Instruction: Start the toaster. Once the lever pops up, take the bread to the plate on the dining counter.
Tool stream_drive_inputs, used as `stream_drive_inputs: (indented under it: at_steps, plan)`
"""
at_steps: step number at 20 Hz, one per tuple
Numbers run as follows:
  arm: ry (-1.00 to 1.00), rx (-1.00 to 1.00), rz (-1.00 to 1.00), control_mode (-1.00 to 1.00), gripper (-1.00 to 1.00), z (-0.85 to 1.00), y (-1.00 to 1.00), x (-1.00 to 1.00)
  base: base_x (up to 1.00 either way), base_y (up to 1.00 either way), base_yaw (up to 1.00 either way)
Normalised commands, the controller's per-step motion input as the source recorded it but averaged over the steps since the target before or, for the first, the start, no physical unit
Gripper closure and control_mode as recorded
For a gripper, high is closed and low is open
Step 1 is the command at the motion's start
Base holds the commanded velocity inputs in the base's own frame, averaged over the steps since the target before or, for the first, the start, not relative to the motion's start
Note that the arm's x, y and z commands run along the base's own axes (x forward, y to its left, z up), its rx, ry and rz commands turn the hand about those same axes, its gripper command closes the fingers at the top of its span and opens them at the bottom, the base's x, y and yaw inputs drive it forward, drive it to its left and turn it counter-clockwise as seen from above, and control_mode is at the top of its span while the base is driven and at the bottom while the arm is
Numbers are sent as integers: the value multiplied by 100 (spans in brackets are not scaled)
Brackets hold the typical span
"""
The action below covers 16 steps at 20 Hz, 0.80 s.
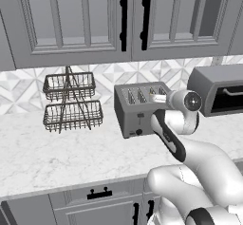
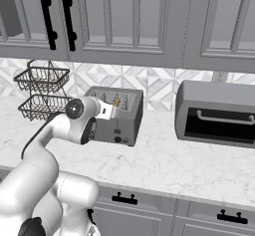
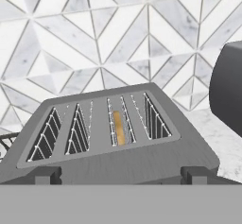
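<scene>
The gripper (image 3: pixel 121 173) hangs just above the toaster (image 3: pixel 118 142), jaws spread wide and empty — the bread (image 3: pixel 119 127) sits in its third slot, edge showing.

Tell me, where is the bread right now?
The bread sits down in the toaster, third slot from the left in the hand view, between the wire basket rack and the oven box.

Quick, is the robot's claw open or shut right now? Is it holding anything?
Gripper: open, holding nothing; it hangs by the toaster, and the bread sits in a slot.
</scene>
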Motion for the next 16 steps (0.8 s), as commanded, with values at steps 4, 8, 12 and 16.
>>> stream_drive_inputs:
  at_steps: [4, 8, 12, 16]
  plan:
    - [0, 0, 0, -100, -100, 0, 0, 0, 0, 0, 0]
    - [0, 0, 0, -100, -100, 0, 0, 0, 0, 0, 0]
    - [0, 0, 0, -100, -100, 0, 0, 0, 0, 0, 0]
    - [0, 0, 0, -100, -100, 0, 0, 0, 0, 0, 0]
